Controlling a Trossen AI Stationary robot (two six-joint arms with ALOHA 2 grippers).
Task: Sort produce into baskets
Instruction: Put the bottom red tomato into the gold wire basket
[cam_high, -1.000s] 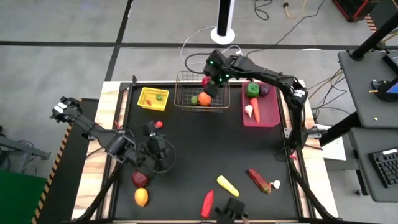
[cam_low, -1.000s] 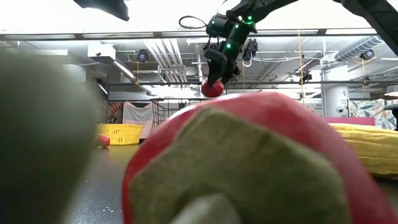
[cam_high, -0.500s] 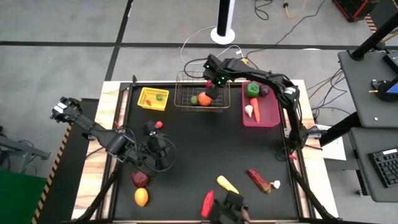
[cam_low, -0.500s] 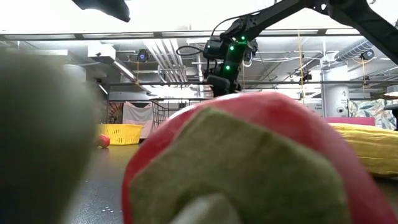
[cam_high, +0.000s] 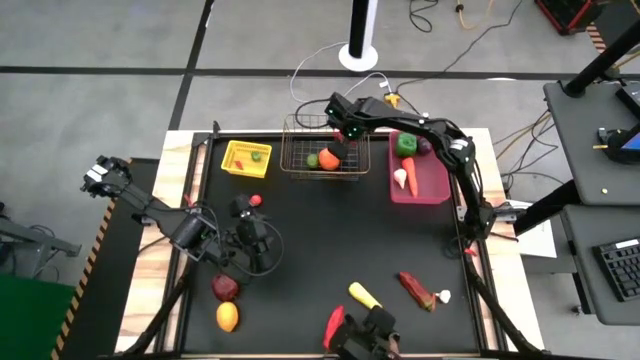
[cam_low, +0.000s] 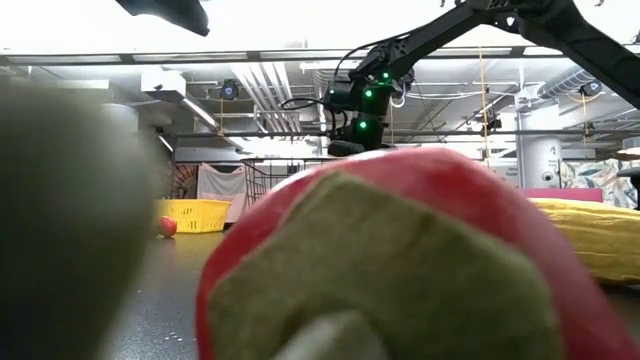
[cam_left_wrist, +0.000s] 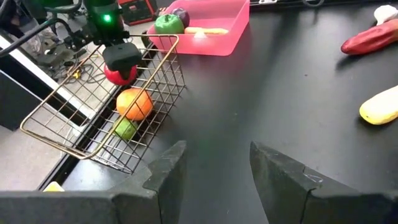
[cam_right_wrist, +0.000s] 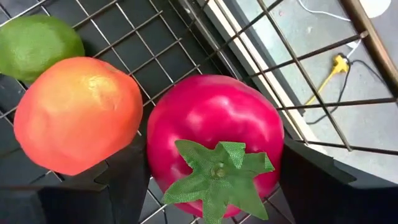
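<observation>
right gripper (cam_high: 337, 143) down in the wire basket (cam_high: 296, 165) at 12 o'clock, fingers pinching the red tomato (cam_right_wrist: 214, 140) across its sides; looks like rigid, light, glossy plastic, so likely slippery; grip at the widest girth; basket holds three: tomato, orange fruit (cam_right_wrist: 78, 114), lime (cam_right_wrist: 37, 42); two baskets total; left gripper (cam_left_wrist: 214, 171) idle at 8 o'clock, fingers parted, empty

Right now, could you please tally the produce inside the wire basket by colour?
Green: 1, the lime
Orange: 1, the orange fruit
Red: 1, the red tomato, between the jaws of the right gripper
Total: 3 in the wire basket
</observation>
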